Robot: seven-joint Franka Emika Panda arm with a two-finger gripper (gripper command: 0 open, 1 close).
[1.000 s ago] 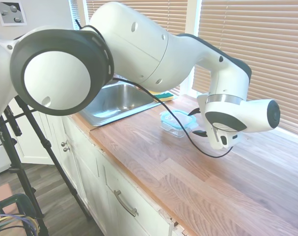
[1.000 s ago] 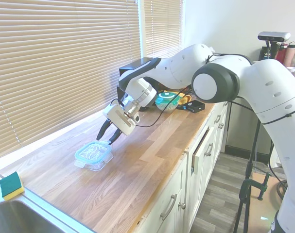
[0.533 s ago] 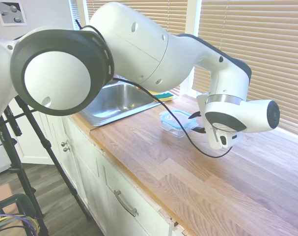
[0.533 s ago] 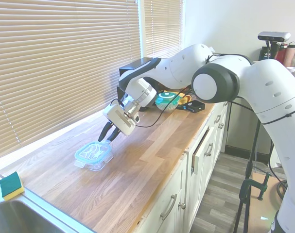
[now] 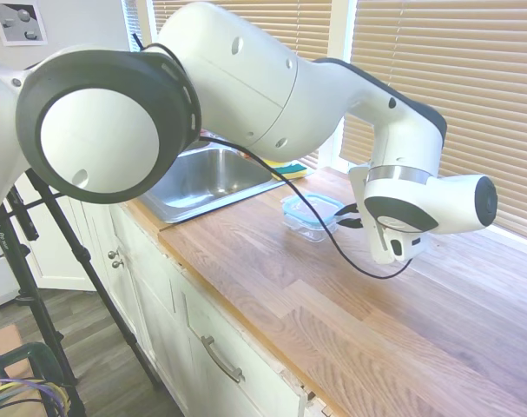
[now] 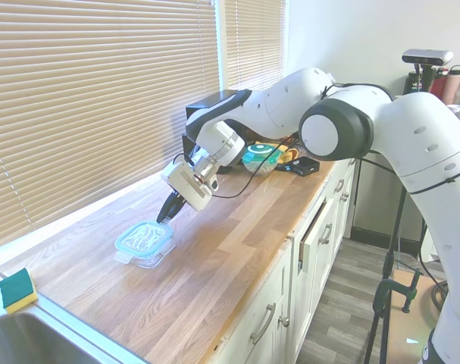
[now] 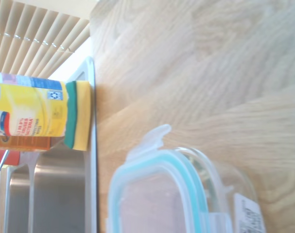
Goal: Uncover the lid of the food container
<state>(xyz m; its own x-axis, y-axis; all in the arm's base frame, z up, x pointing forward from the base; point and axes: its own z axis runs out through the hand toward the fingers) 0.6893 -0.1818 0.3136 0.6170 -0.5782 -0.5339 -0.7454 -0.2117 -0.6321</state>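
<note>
- We see the flat teal-rimmed lid with a clear centre (image 6: 144, 236) on the small clear glass food container (image 6: 148, 250), shifted a little off square in the wrist view.
- Both sit on the wooden counter (image 6: 230, 250), near the steel sink (image 5: 202, 178).
- The claw (image 6: 171, 211) is at the lid's edge; we cannot tell whether it grips.
- A yellow-green sponge (image 6: 17, 290) lies by the sink.

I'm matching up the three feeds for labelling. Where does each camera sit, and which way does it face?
First exterior view: by the arm's base, looking along the counter past the sink; big joints, gripper show.
Second exterior view: opposite end, arm entering from right, gripper at the lid.
Wrist view: looks down on the food container; no robot parts.
All show the lid.
</note>
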